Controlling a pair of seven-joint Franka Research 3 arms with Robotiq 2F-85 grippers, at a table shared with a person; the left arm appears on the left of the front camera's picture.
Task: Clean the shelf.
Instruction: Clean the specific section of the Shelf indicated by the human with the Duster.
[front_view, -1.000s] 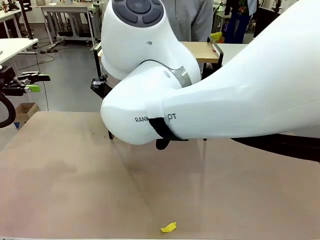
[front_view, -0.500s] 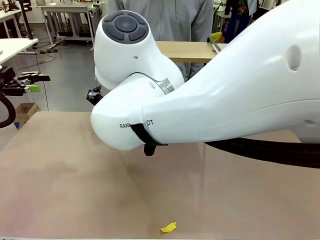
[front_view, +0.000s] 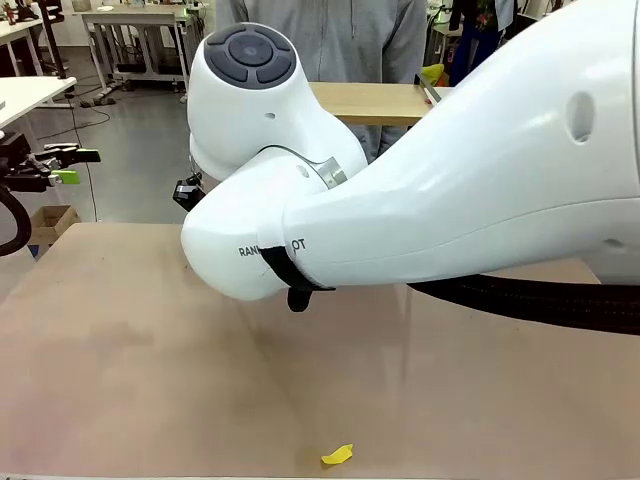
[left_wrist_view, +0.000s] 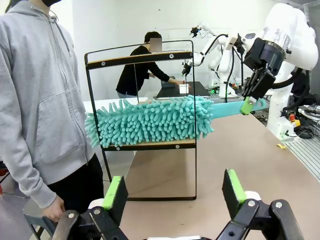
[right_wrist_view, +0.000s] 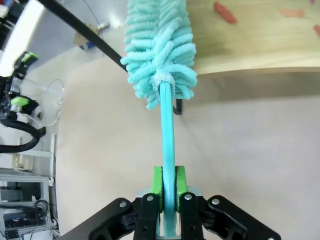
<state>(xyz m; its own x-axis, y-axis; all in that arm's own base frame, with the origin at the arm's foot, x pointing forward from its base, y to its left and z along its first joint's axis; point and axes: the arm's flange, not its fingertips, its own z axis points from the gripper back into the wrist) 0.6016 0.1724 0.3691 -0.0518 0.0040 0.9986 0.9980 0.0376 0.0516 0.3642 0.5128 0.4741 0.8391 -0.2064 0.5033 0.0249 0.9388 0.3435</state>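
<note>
**Sweeping the shelf's lower board**

The shelf stands on the tabletop, with a person just behind it. The duster lies along its lower board. Its handle runs out in front of the shelf into the right jaws, clenched on it. The left jaws, left of the shelf, gape empty. Advisable: hold the head flat and stroke toward the red scraps, clear of the frame.

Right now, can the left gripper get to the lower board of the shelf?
Probably not freely: the duster in the right gripper covers that board.
</note>
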